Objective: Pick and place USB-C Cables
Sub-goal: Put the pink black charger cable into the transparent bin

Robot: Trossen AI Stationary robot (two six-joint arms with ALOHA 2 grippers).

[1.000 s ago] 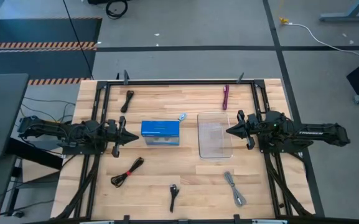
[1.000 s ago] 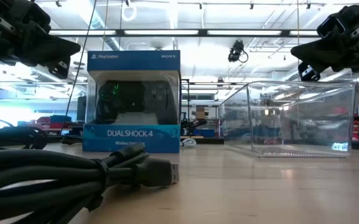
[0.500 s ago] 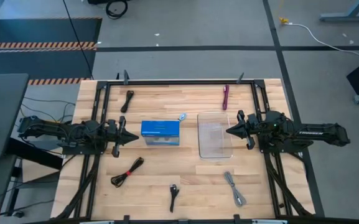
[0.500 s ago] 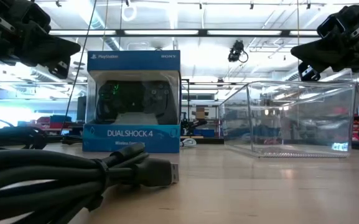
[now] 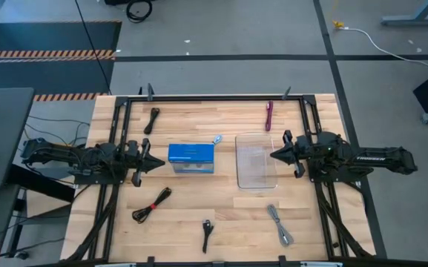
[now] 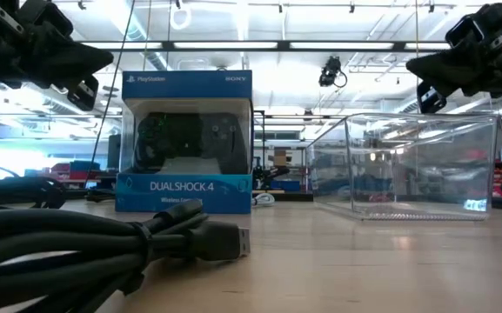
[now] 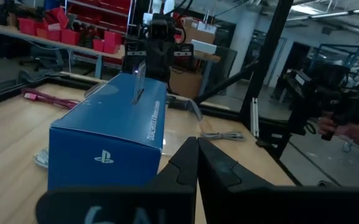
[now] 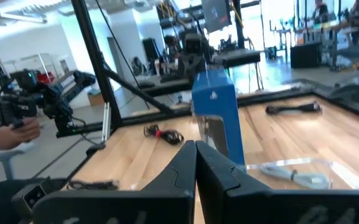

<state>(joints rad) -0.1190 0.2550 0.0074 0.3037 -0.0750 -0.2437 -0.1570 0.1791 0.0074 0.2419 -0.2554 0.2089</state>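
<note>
Several USB-C cables lie flat and apart on the wooden table: a black one [image 5: 152,119] far left, a magenta one [image 5: 269,115] far right, a black one with red [image 5: 151,205] near left, a black one [image 5: 207,234] at the near edge, and a grey one [image 5: 280,225] near right. My left gripper [image 5: 159,165] hovers shut just left of the blue box [image 5: 191,158]. My right gripper [image 5: 273,156] hovers shut over the right side of the clear tray [image 5: 256,161]. Both point inward and hold nothing.
The blue box [image 6: 185,143] stands upright mid-table, with the clear tray [image 6: 420,165] to its right. A small pale connector [image 5: 216,139] lies just behind the box. Black frame rails [image 5: 121,148] run along the table's left, right and far sides. A person's hand [image 8: 17,130] shows beyond the table.
</note>
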